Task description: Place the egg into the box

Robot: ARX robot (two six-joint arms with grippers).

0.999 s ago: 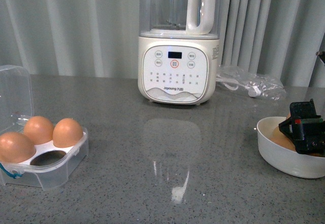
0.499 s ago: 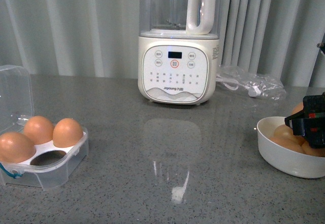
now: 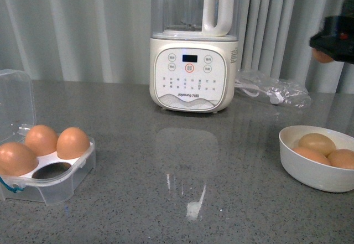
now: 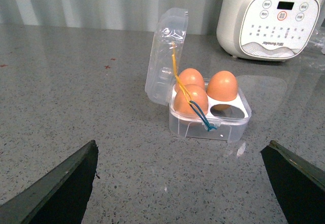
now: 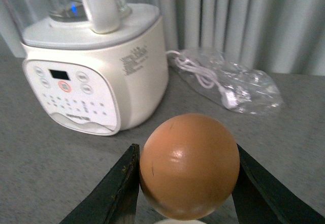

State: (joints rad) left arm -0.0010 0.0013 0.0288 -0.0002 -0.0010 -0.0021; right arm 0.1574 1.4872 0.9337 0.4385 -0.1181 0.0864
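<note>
My right gripper (image 3: pixel 327 47) is high at the far right, above the white bowl (image 3: pixel 303 166), shut on an orange-brown egg (image 3: pixel 321 56). In the right wrist view the egg (image 5: pixel 189 165) sits clamped between the two dark fingers (image 5: pixel 117 188). The clear box (image 3: pixel 52 183) stands at the left with its lid (image 3: pixel 15 97) up, three eggs in it and the front right cup (image 3: pixel 51 171) empty. In the left wrist view the box (image 4: pixel 209 125) lies ahead of my open, empty left gripper (image 4: pixel 183 183), with a blue cord (image 4: pixel 200 117) hanging over its front.
A white blender (image 3: pixel 191 45) stands at the back centre. A clear bag with a cable (image 3: pixel 272 91) lies to its right. The white bowl holds three eggs (image 3: pixel 316 143). Grey curtains hang behind the grey counter (image 3: pixel 182 177).
My right gripper has risen from inside the bowl to high above it, carrying one egg. Three eggs stay in the bowl. The box has not moved.
</note>
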